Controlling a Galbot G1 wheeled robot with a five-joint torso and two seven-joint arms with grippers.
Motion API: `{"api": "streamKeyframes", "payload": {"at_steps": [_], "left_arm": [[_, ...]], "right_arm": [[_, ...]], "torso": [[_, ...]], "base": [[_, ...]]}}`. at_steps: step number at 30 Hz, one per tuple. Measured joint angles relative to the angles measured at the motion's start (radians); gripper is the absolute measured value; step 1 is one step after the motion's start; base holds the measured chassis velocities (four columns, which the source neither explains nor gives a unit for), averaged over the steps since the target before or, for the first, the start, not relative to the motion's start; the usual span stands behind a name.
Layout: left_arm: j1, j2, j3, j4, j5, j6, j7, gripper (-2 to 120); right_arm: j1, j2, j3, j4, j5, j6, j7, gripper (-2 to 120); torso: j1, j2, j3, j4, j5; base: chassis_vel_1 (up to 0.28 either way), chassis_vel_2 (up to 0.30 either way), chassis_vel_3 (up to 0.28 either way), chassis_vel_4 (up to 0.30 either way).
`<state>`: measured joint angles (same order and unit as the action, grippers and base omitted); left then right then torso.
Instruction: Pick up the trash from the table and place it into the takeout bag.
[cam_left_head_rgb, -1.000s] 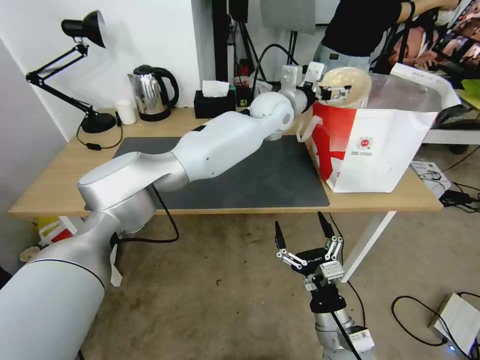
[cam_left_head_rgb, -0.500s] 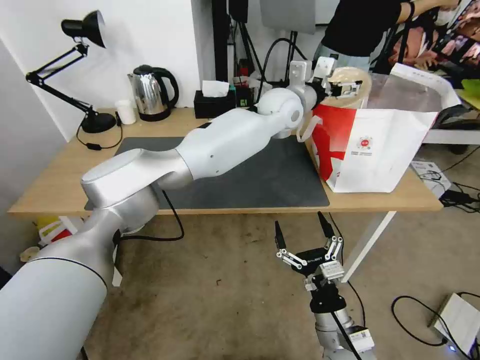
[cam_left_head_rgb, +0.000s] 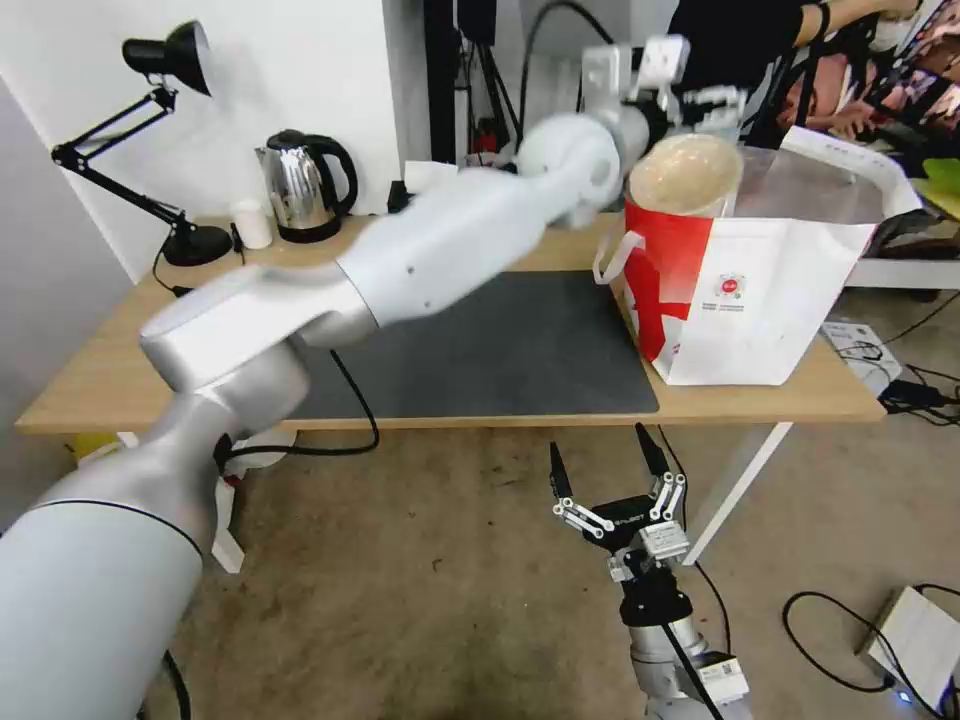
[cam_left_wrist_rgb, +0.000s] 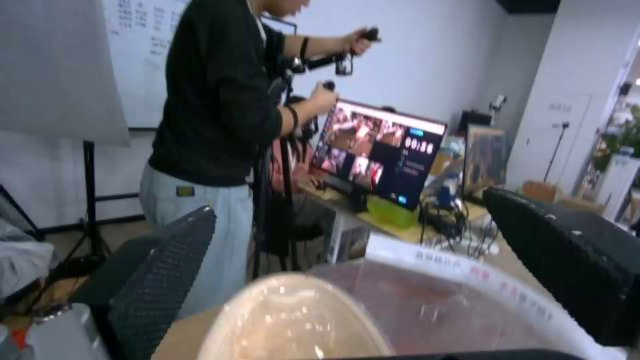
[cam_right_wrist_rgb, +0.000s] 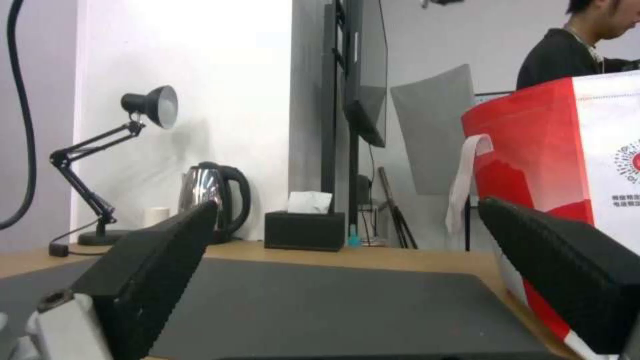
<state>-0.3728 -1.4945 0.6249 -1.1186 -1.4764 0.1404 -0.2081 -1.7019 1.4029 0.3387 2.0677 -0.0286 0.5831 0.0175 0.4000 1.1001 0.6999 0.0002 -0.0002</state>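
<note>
Above the takeout bag (cam_left_head_rgb: 760, 300), the left tool (cam_left_head_rgb: 712, 98) gapes empty, motion-blurred; tan bowl (cam_left_head_rgb: 685, 175) half-sunk inside.

The left gripper (cam_left_head_rgb: 722, 97) hangs just above the bag (cam_left_head_rgb: 760, 290), empty, its jaws parted (the arm is blurred). Right below the jaws, the tan bowl (cam_left_head_rgb: 686, 174) sits in the bag's open mouth, leaning against the red side panel. The bag stands on the table (cam_left_head_rgb: 100, 370), at the mat's (cam_left_head_rgb: 500, 350) edge. The right gripper (cam_left_head_rgb: 608, 465) waits low before the table's front edge, level with the bag's lower part, its jaws spread wide and pointing up.
</note>
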Motion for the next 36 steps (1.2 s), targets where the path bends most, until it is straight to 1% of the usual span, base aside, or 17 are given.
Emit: {"api": "streamKeyframes", "payload": {"at_steps": [8, 11, 12, 13, 16, 17, 20, 21, 25, 26, 29, 31, 32, 33, 34, 35, 36], "left_arm": [[-0.012, 0.071, -0.028, -0.059, -0.007, 0.001, -0.019, 100], [-0.009, 0.143, -0.039, -0.110, 0.018, 0.000, -0.021, 100], [0.001, 0.194, -0.045, -0.153, 0.029, -0.002, -0.022, 100], [0.001, 0.194, -0.045, -0.153, 0.029, -0.002, -0.022, 100], [0.037, 0.332, -0.058, -0.283, 0.052, -0.013, -0.019, 100], [0.037, 0.332, -0.058, -0.283, 0.052, -0.013, -0.019, 100], [0.085, 0.466, -0.079, -0.414, 0.090, -0.041, -0.010, 100], [0.118, 0.534, -0.099, -0.471, 0.117, -0.054, -0.009, 100], [0.167, 0.605, -0.140, -0.529, 0.158, -0.081, -0.010, 100], [0.194, 0.634, -0.161, -0.552, 0.178, -0.093, -0.010, 100], [0.441, 0.792, -0.368, -0.722, 0.304, -0.144, -0.010, 100], [0.492, 0.813, -0.410, -0.751, 0.316, -0.148, -0.009, 100], [0.628, 0.859, -0.535, -0.821, 0.342, -0.154, -0.010, 100], [0.689, 0.876, -0.598, -0.849, 0.359, -0.161, -0.010, 100], [0.689, 0.876, -0.598, -0.849, 0.359, -0.161, -0.010, 100], [0.822, 0.904, -0.703, -0.899, 0.408, -0.188, -0.011, 100], [0.885, 0.907, -0.747, -0.916, 0.441, -0.201, -0.011, 100]], "right_arm": [[0.000, 0.000, 0.000, 0.000, 0.000, 0.000, 0.000, 100], [0.000, 0.000, 0.000, 0.000, 0.000, 0.000, 0.000, 100], [0.000, 0.000, 0.000, 0.000, 0.000, 0.000, 0.000, 100], [0.000, 0.000, 0.000, 0.000, 0.000, 0.000, 0.000, 100], [0.000, 0.000, 0.000, 0.000, 0.000, 0.000, 0.000, 100], [0.000, 0.000, 0.000, 0.000, 0.000, 0.000, 0.000, 100], [0.000, 0.000, 0.000, 0.000, 0.000, 0.000, 0.000, 100], [0.000, 0.000, 0.000, 0.000, 0.000, 0.000, 0.000, 100], [0.000, 0.000, 0.000, 0.000, 0.000, 0.000, 0.000, 100], [0.000, 0.000, 0.000, 0.000, 0.000, 0.000, 0.000, 100], [0.000, 0.000, 0.000, 0.000, 0.000, 0.000, 0.000, 100], [0.000, 0.000, 0.000, 0.000, 0.000, 0.000, 0.000, 100], [0.000, 0.000, 0.000, 0.000, 0.000, 0.000, 0.000, 100], [0.000, 0.000, 0.000, 0.000, 0.000, 0.000, 0.000, 100], [0.000, 0.000, 0.000, 0.000, 0.000, 0.000, 0.000, 100], [0.000, 0.000, 0.000, 0.000, 0.000, 0.000, 0.000, 100], [0.000, 0.000, 0.000, 0.000, 0.000, 0.000, 0.000, 100]], "torso": [[0.000, 0.000, 0.000, -0.0005, 0.0001], [0.000, 0.000, 0.000, -0.0005, 0.0000], [0.000, 0.000, 0.000, 0.0001, -0.0003], [0.000, 0.000, 0.000, 0.0001, -0.0003], [0.000, 0.000, 0.000, 0.0002, -0.0006], [0.000, 0.000, 0.000, 0.0002, -0.0006], [0.000, 0.000, 0.000, -0.0007, 0.0002], [0.000, 0.000, 0.000, -0.0001, -0.0003], [0.000, 0.000, 0.000, 0.0002, -0.0005], [0.000, 0.000, 0.000, 0.0003, -0.0003], [0.000, 0.000, 0.000, -0.0004, 0.0003], [0.000, 0.000, 0.000, -0.0002, 0.0003], [0.000, 0.000, 0.000, 0.0002, -0.0015], [0.000, 0.000, 0.000, -0.0001, -0.0011], [0.000, 0.000, 0.000, -0.0001, -0.0011], [0.000, 0.000, 0.000, 0.0009, 0.0009], [0.000, 0.000, 0.000, 0.0010, 0.0003]], "base": [[0.000, 0.000, 0.000, 0.000], [0.000, 0.000, 0.000, 0.000], [0.000, 0.000, 0.000, 0.000], [0.000, 0.000, 0.000, 0.000], [0.000, 0.000, 0.000, 0.000], [0.000, 0.000, 0.000, 0.000], [0.000, 0.000, 0.000, 0.000], [0.000, 0.000, 0.000, 0.000], [0.000, 0.000, 0.000, 0.000], [0.000, 0.000, 0.000, 0.000], [0.000, 0.000, 0.000, 0.000], [0.000, 0.000, 0.000, 0.000], [0.000, 0.000, 0.000, 0.000], [0.000, 0.000, 0.000, 0.000], [0.000, 0.000, 0.000, 0.000], [0.000, 0.000, 0.000, 0.000], [0.000, 0.000, 0.000, 0.000]]}}
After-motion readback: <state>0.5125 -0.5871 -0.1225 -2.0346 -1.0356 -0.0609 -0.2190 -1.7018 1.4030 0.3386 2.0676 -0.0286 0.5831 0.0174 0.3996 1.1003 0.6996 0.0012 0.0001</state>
